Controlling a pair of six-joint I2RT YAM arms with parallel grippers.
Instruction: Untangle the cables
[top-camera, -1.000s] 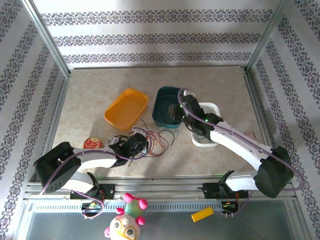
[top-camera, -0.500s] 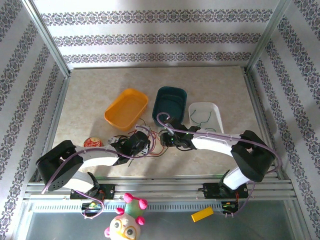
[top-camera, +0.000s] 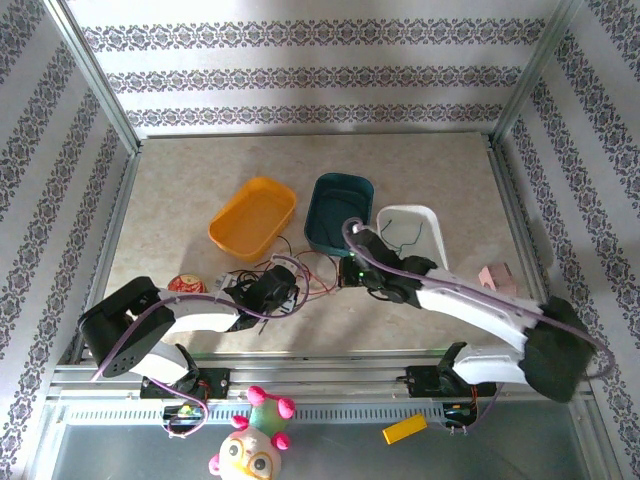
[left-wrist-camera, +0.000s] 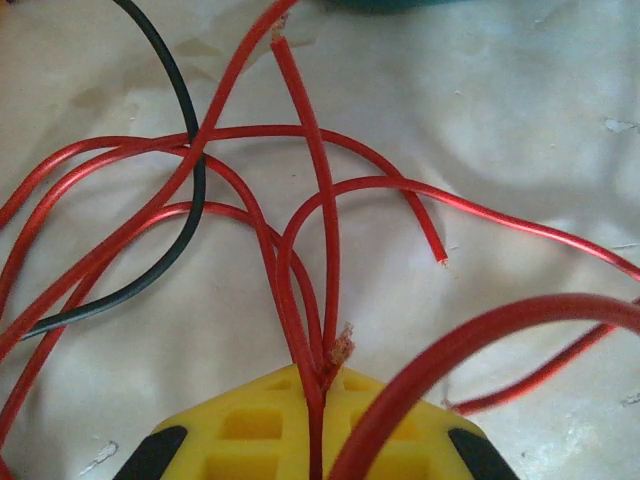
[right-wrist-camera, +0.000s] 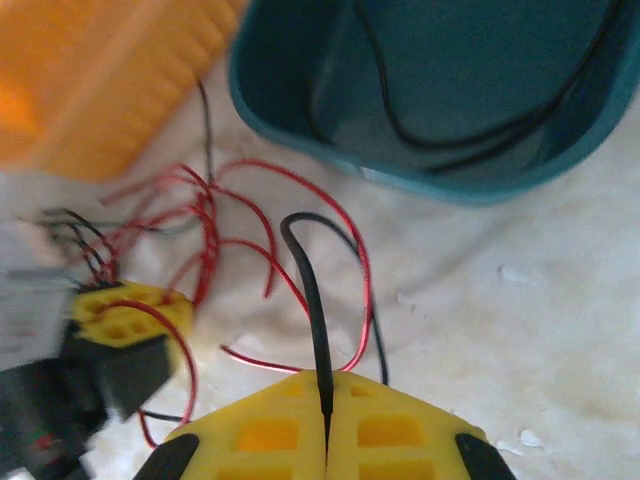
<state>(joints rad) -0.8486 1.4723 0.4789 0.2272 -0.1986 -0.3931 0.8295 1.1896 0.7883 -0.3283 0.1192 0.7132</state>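
Note:
The cables are a loose tangle of thin red and black wires on the table in front of the trays. My left gripper sits at the tangle's left side. In its wrist view the yellow fingertips of that gripper are shut on a bunch of red cables, with a black cable looping beside them. My right gripper is at the tangle's right side. Seen from the right wrist, this gripper is shut on a single black cable that arches up from the jaws.
Behind the tangle stand an orange tray, a teal tray with a black wire in it, and a white tray holding a green wire. A red round tin lies just behind the left arm.
My right arm swung from over the trays down to the tangle, and its jaws closed on the black cable. The left gripper stayed shut on the red cables.

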